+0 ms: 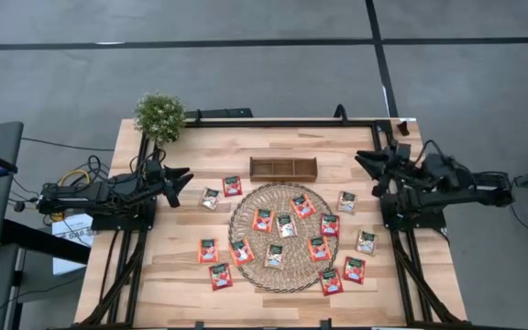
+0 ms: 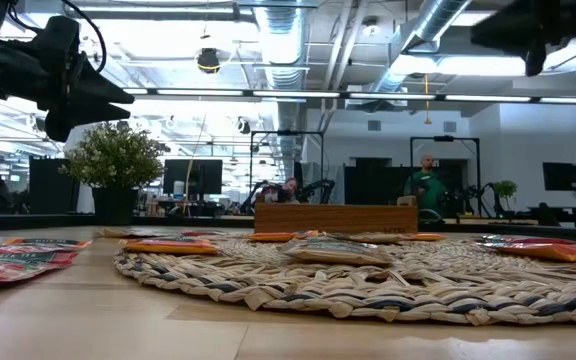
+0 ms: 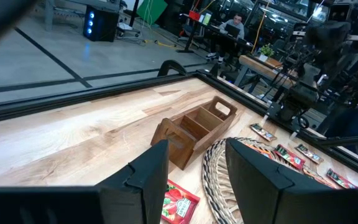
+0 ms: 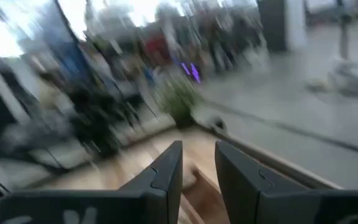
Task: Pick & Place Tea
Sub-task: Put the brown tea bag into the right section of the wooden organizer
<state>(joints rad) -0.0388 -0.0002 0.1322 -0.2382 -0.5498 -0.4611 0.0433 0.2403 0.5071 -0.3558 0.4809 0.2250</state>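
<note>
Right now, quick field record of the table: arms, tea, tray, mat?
left gripper: open, empty, above the table's left side
right gripper: open, empty, above the right side
tea sachets: scattered on and around the mat, none held
woven mat: centre, round
wooden tray: behind the mat, compartments look empty
plant: far left corner

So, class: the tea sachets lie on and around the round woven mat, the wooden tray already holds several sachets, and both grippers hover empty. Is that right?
Not quite. The high view shows the wooden tray with empty compartments. The rest stands: tea sachets lie on and around the woven mat, and the left gripper and right gripper hover empty.
</note>
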